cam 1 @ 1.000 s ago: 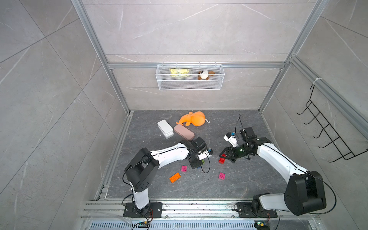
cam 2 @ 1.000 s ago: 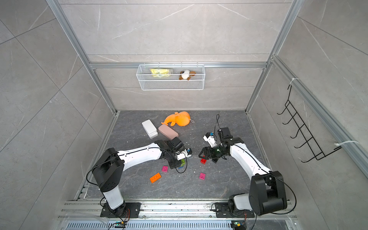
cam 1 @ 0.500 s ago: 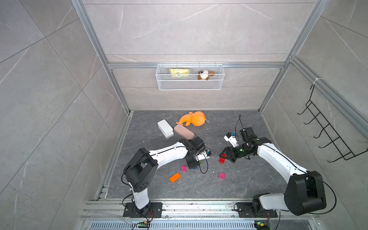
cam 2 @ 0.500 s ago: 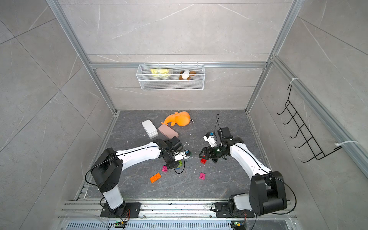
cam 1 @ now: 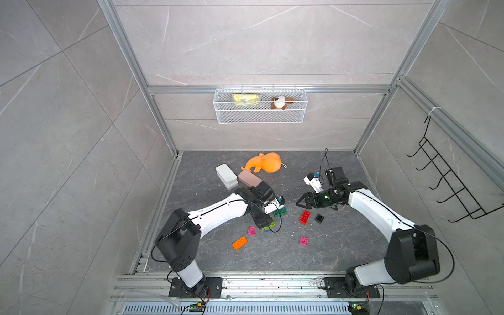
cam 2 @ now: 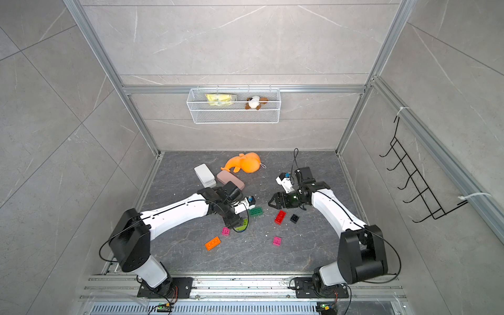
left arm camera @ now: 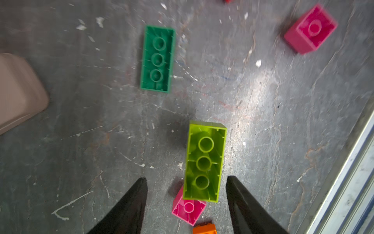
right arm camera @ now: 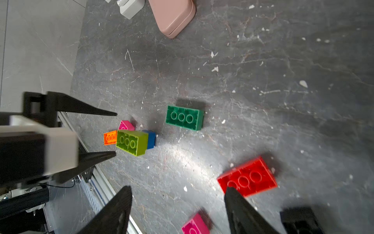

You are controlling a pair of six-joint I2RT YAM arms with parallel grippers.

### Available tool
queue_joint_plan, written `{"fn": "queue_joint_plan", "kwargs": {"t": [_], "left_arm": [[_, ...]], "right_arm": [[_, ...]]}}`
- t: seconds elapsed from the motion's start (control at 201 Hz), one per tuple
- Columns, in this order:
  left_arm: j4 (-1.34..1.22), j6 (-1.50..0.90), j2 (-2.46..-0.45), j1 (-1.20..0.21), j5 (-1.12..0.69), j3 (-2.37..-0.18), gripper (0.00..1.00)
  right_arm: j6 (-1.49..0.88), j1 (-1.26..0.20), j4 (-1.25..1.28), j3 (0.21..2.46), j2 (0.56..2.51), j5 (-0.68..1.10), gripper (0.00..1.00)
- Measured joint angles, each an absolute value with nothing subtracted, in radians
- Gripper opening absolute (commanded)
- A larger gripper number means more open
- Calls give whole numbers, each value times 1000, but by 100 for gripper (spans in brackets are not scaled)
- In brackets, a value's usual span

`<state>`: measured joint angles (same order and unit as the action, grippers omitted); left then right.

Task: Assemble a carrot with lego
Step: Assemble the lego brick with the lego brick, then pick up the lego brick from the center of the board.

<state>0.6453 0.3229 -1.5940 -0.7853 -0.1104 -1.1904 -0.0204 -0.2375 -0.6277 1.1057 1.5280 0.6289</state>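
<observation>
Narrower a second ago, now spread wide: left pincer (left arm camera: 185, 178), tips either side of the lime-green brick (left arm camera: 204, 162), touching neither flank. Means a release. Carrot (right arm camera: 141, 141) down on its side on the surface (cam 1: 272, 259), left of centre, so far only that brick plus a blue brick (right arm camera: 150, 138) at its studded face, seemingly pressed on. Just beside it, a pink brick (left arm camera: 189, 207) and the orange brick (right arm camera: 110, 137). Further right, right pincer (right arm camera: 178, 188) with jaws wide and empty, hovering by the red brick (right arm camera: 248, 179). Dark green brick (left arm camera: 157, 58) loose between the two pincers. Likely next: fetching the dark green or red layer — most of the stacking not yet done.
</observation>
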Motion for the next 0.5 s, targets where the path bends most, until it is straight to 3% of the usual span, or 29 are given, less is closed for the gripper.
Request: {"fn": "queue_joint_plan", "kwargs": {"t": [0.249, 0.503], "left_arm": [[475, 130, -1317, -686, -72, -1059, 67], [414, 59, -1287, -680, 1, -1030, 68]], "right_arm": [[-54, -378, -568, 1305, 1819, 609, 76], [-55, -417, -598, 1435, 2035, 617, 66]]}}
